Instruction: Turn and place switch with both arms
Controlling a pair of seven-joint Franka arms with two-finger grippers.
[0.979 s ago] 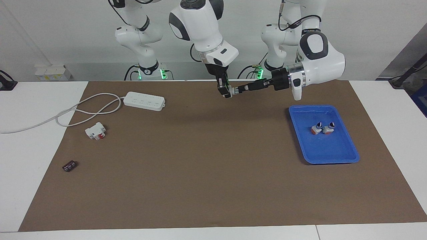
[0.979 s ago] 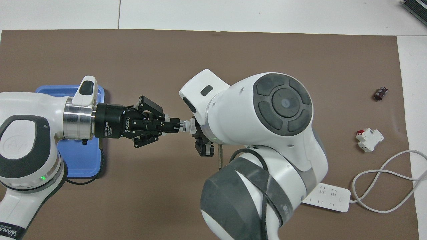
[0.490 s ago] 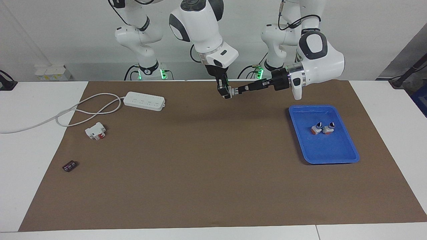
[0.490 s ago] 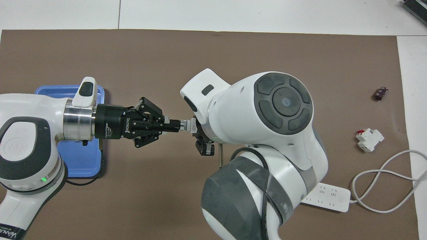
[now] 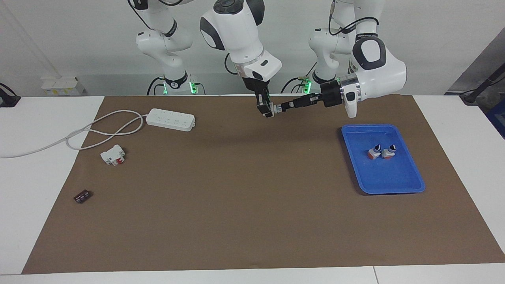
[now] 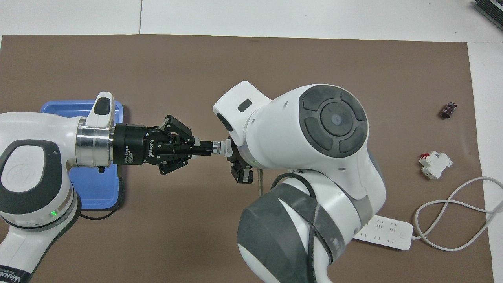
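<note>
While both arms hang over the brown mat [image 5: 252,221] near the robots' end, the switch [image 5: 276,107] sits in the air between them — the left gripper [image 5: 285,106] clenched on its black knob end, the right gripper [image 5: 267,107] pinching the other end from above. The blue tray [image 5: 410,173] at the left arm's end holds two red-ended switches [image 5: 381,152].

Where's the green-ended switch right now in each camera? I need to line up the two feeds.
Facing view: the switch is up in the air near the top centre, between the right gripper and the left gripper, over the brown mat.
Overhead view: the switch sits mid-frame, only its pale end showing against the right arm's wrist.
Shared landmark: the blue tray, toward the left arm's end.
</note>
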